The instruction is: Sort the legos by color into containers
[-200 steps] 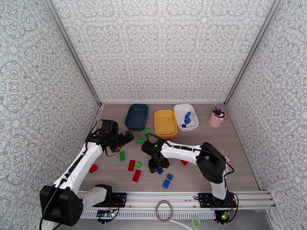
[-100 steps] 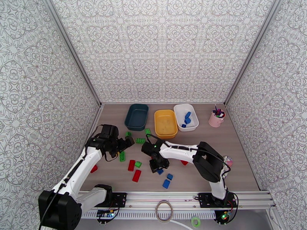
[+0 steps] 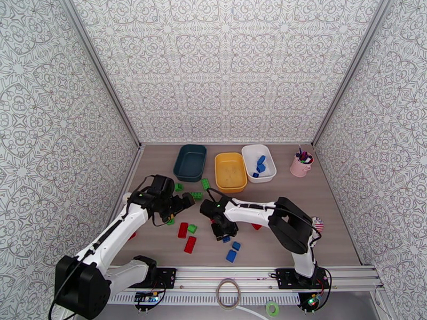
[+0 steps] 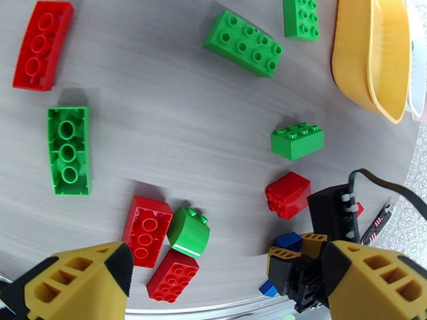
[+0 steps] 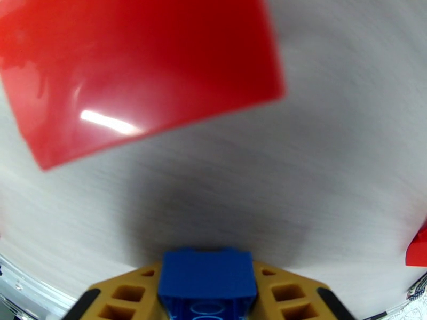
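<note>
Right tool (image 5: 205,290) around half-cropped blue lego (image 5: 207,277)

Place: a robot lab test cell, not a home or a shop.
Enclosure: patterned panels (image 3: 224,65) close in three sides, joined at the corners by bare aluminium posts (image 3: 105,76).
Bench: a wood-grain table (image 3: 331,220) fits between the panels, with an aluminium rail (image 3: 245,273) along its near edge.
Machines: a white-and-black left arm (image 3: 112,230) and right arm (image 3: 251,209) are bolted to that rail, with cables running along them.
Clutter: a green tape roll (image 3: 267,308) and a larger pale ring (image 3: 218,290) lie on the ledge below the rail.
</note>
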You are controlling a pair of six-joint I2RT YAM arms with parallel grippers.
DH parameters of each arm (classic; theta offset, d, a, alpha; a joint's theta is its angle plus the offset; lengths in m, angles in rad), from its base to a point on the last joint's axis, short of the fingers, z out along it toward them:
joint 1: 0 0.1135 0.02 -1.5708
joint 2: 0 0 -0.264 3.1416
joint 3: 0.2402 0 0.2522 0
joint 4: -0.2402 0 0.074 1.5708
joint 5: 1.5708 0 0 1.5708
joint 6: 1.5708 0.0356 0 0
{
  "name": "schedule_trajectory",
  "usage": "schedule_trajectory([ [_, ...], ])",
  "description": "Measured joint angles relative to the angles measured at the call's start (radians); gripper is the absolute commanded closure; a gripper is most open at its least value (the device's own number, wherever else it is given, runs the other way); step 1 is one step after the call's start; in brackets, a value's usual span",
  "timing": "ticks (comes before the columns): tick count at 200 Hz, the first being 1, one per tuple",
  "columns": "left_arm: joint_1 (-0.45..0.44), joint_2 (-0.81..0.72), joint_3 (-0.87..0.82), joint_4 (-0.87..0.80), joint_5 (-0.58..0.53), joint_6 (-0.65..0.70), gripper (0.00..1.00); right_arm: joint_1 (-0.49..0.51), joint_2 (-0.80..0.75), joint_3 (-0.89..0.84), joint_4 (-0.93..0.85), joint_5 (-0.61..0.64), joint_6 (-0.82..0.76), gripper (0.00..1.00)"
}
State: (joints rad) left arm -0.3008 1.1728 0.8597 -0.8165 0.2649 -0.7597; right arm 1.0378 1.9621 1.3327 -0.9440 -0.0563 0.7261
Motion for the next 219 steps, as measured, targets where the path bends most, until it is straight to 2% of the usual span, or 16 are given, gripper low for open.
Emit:
schedule_trajectory([
  [47,-0.053,0.094,0.027,0.043,0.0,0.0,0.01,-0.094,-0.066,-0.037,0.014,0.001,0.011,0.72],
  [108,-0.154,0.266,0.258,0.108,0.001,0.027,0.01,-0.29,-0.192,0.007,0.031,-0.027,0.006,0.74],
  [175,-0.225,0.575,0.635,0.124,0.028,0.133,0.01,-0.557,-0.205,0.129,0.047,-0.108,0.005,0.76],
  [219,-0.255,0.832,0.996,0.069,0.051,0.196,0.01,-0.715,-0.162,0.258,0.057,-0.155,0.028,0.77],
])
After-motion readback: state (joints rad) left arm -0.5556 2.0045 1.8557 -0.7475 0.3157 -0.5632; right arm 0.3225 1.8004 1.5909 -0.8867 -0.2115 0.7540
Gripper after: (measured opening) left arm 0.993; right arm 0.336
